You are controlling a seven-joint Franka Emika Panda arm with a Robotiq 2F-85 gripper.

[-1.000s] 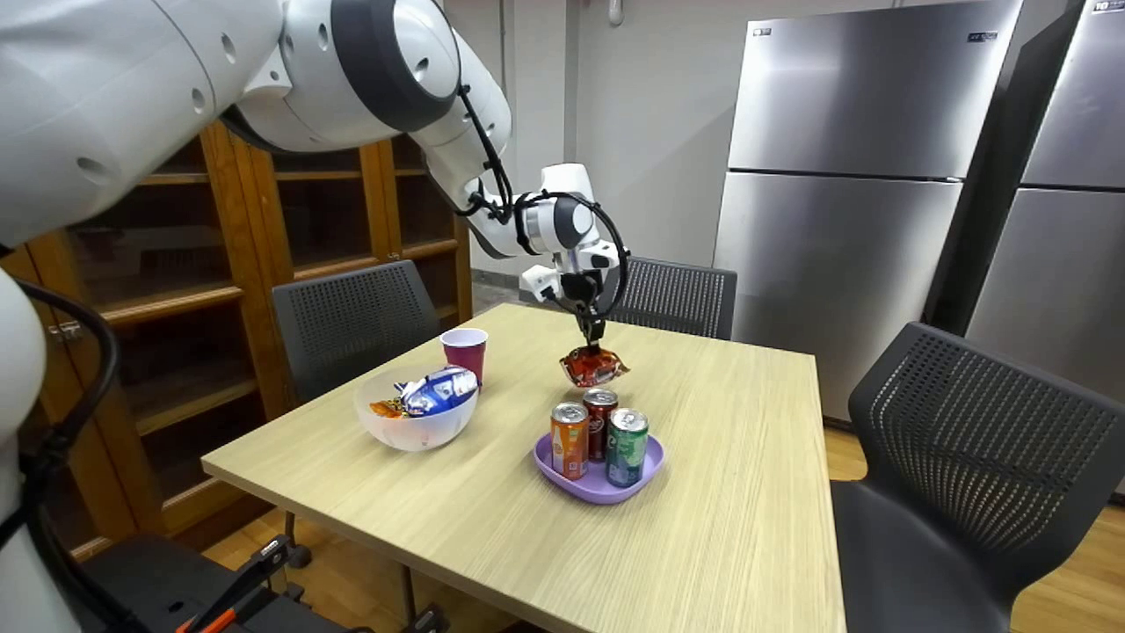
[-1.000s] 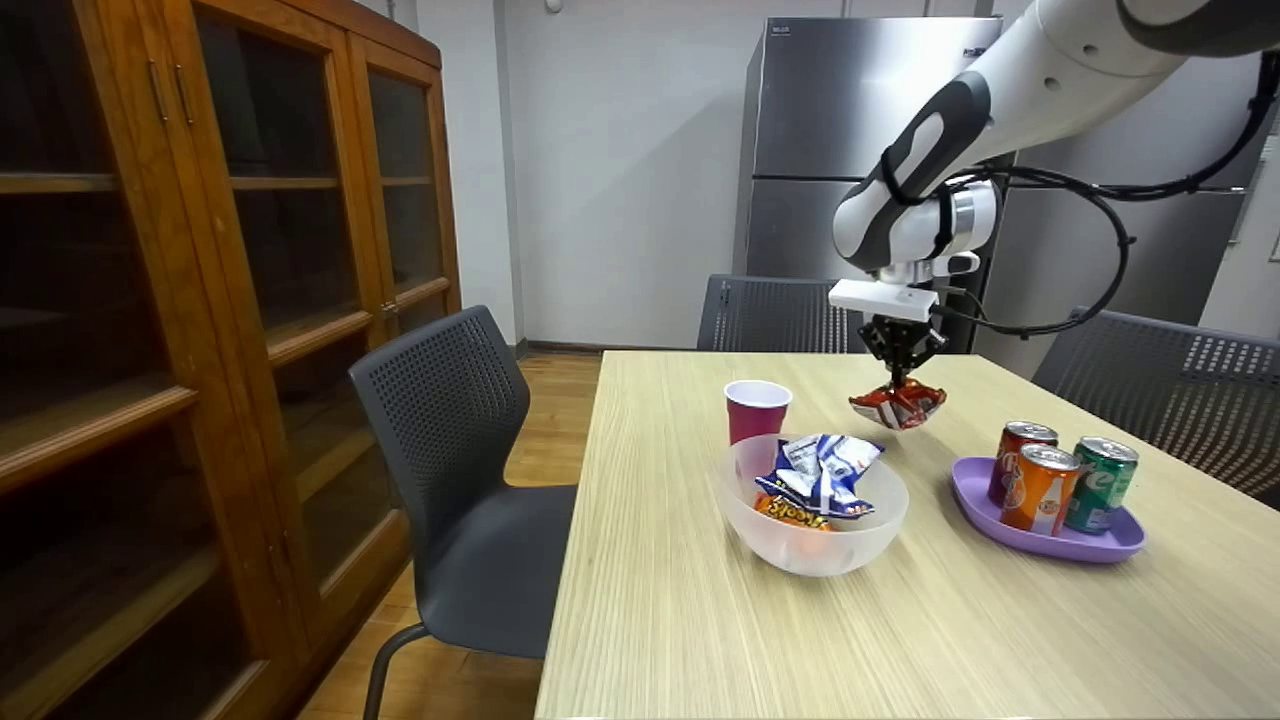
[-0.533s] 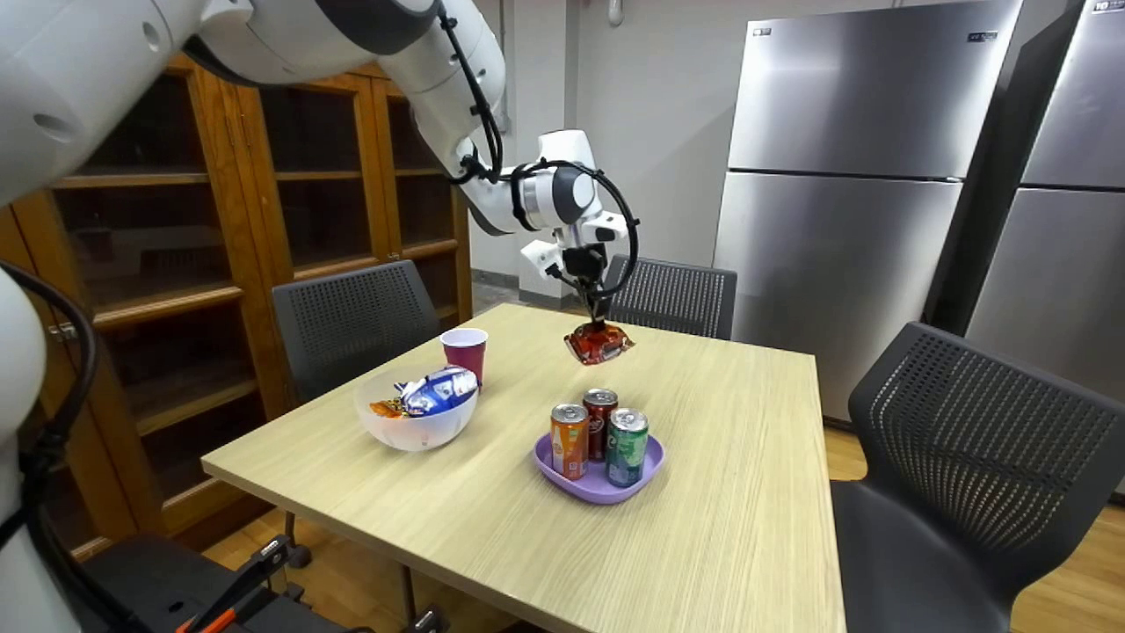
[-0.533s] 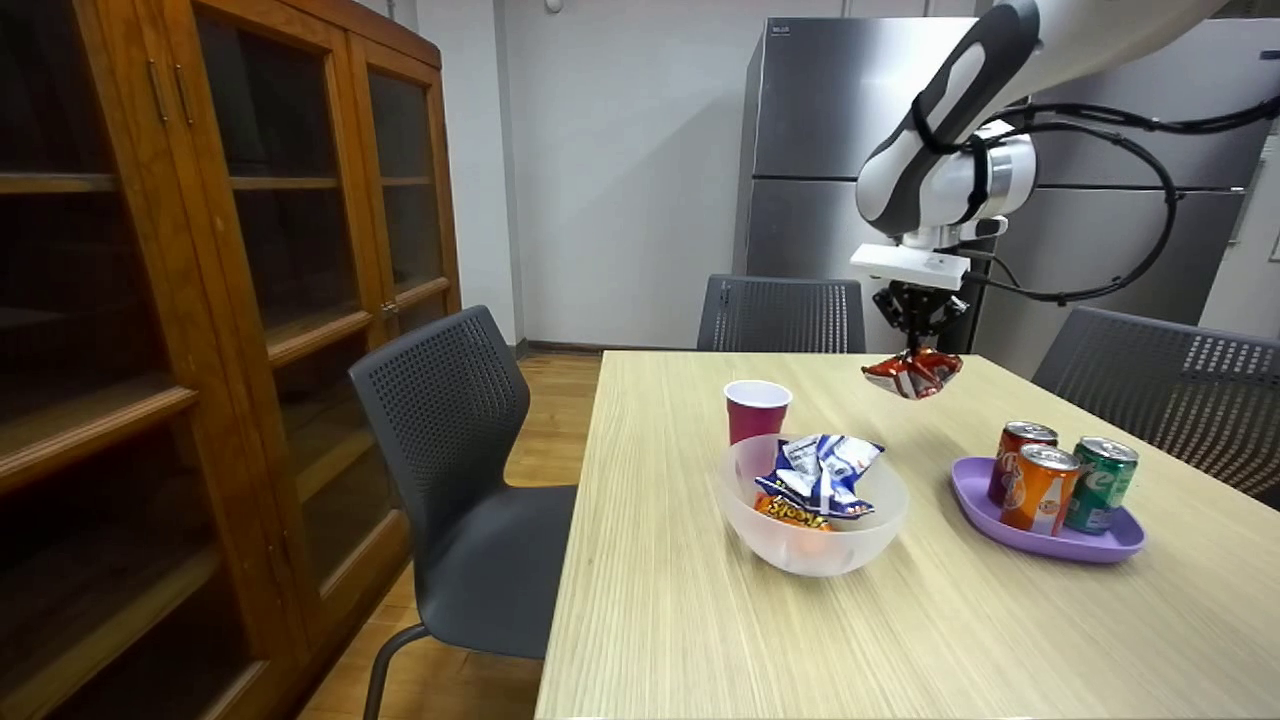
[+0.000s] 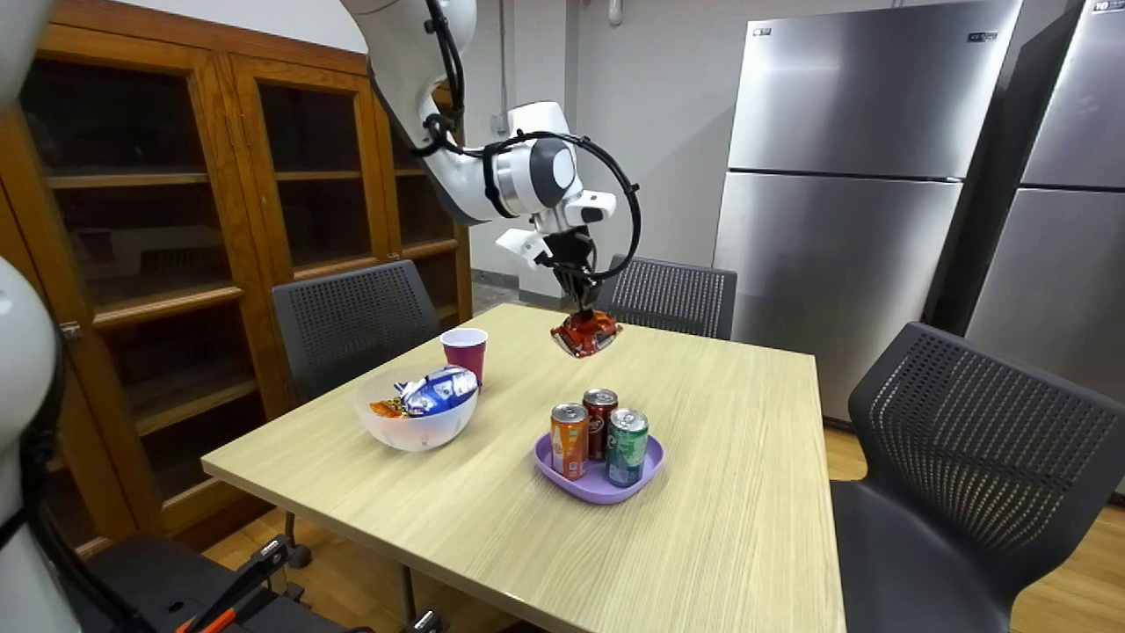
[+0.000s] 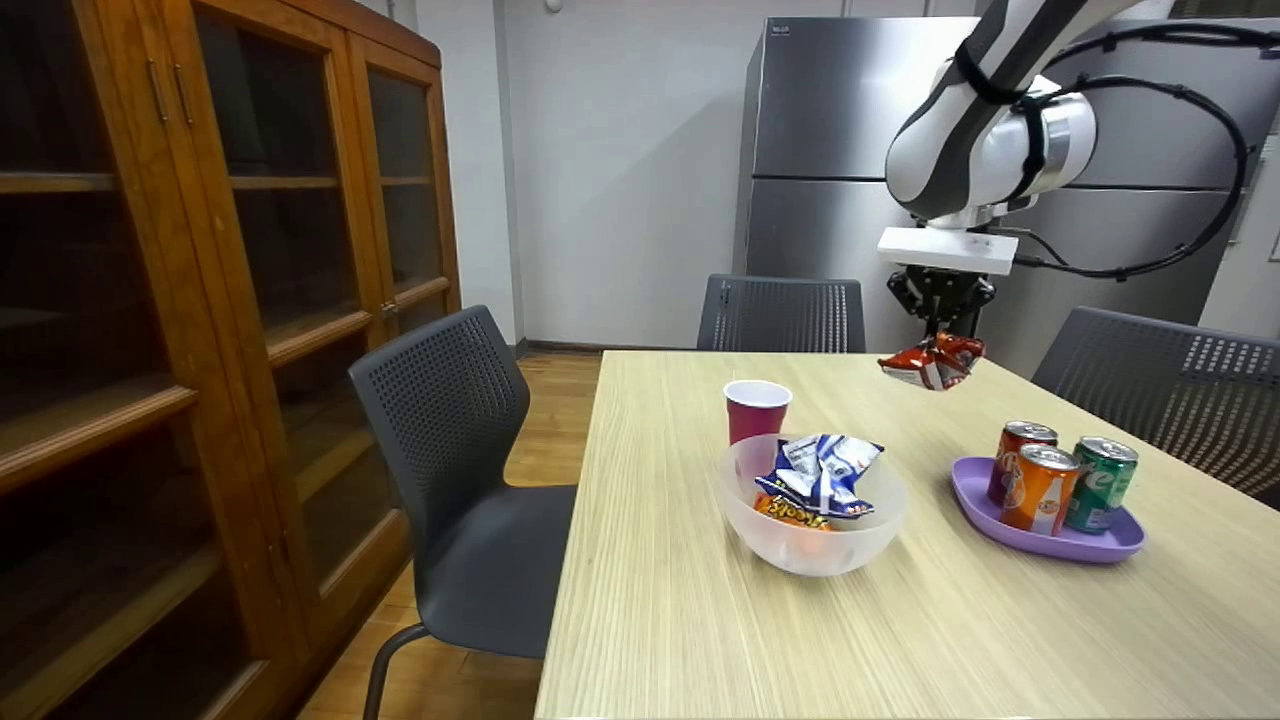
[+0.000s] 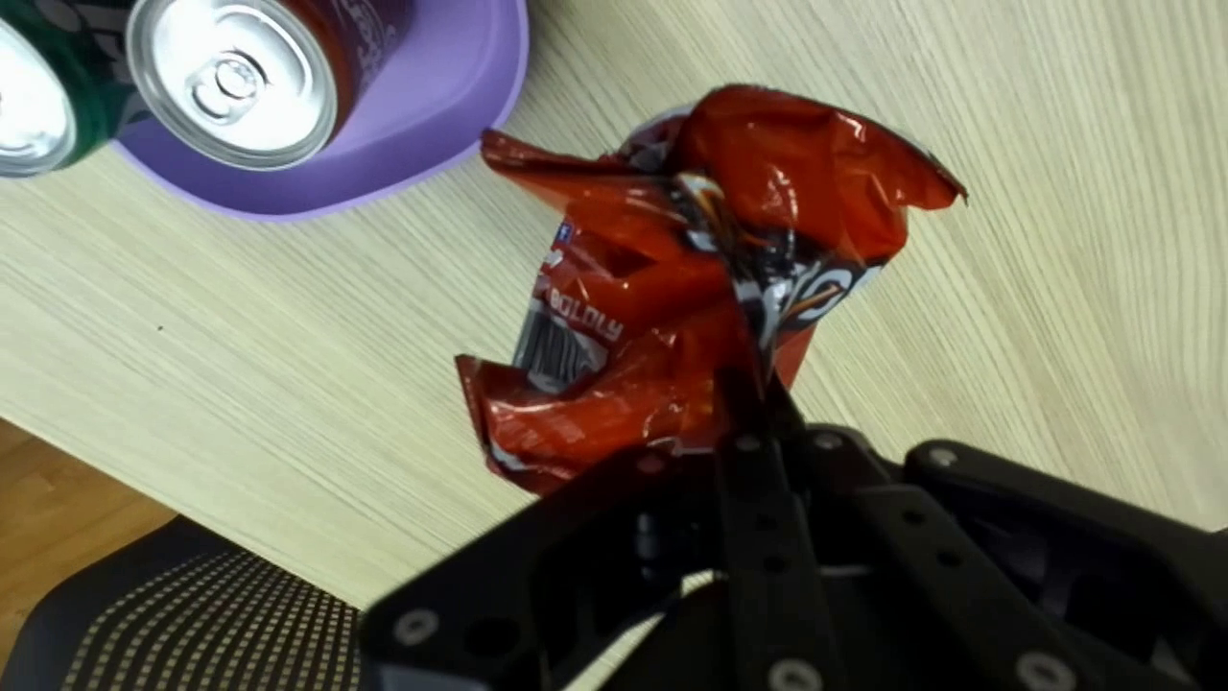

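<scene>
Across the lower middle in an exterior view, a pale wood-grain tabletop [image 5: 721,492] is being shown, with a tall stainless-steel refrigerator [image 5: 844,264] at upper right. At lower centre, an orange can [image 5: 569,448], a dark red can [image 5: 599,429] and a green can [image 5: 627,453] are being carried upright by a shallow purple plastic tray [image 5: 596,494]. At left, a blue-and-white packet [image 5: 442,393] and an orange packet [image 5: 388,409] are being held in a translucent plastic bowl [image 5: 413,435], near a white-rimmed maroon cup [image 5: 466,356]. A crumpled, glossy red snack bag [image 7: 652,264] is being pinched between the closed jaws of the black two-finger gripper [image 7: 756,392] and is being held above the tabletop, at the centre of the wrist view.
</scene>
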